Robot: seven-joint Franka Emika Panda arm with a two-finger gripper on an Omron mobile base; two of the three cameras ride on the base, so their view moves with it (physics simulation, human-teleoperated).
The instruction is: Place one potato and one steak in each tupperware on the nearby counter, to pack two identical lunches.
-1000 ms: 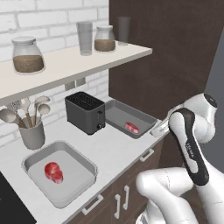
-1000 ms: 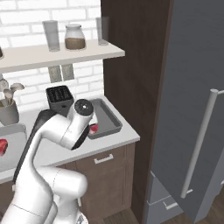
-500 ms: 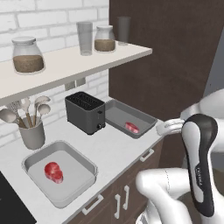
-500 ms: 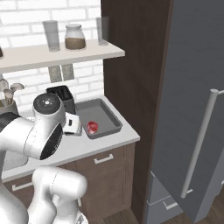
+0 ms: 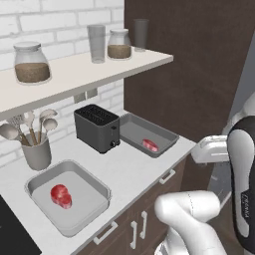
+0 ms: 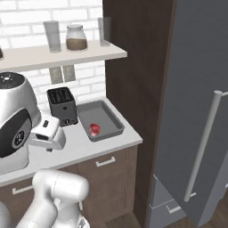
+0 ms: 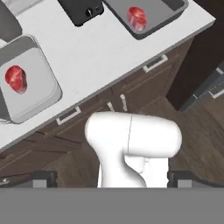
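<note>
1. While the hand (image 7: 112, 180) hangs off the worktop (image 5: 130, 169) edge, its fingers stand wide apart, holding nothing.
2. One steak (image 5: 61, 195) lies in the light tray (image 5: 36, 181).
3. Another steak (image 5: 150, 145) lies in the dark tray (image 5: 130, 130), just beside the toaster (image 5: 97, 127).

A dark grey tray (image 6: 100, 120) sits on the pale table (image 6: 113, 141) beside a black toaster (image 6: 62, 106), with a red steak (image 6: 94, 129) inside. Above, a shelf (image 6: 62, 55) carries a jar (image 6: 76, 38) between two glasses (image 6: 52, 36). A grey fridge (image 6: 196, 111) stands right.
</note>
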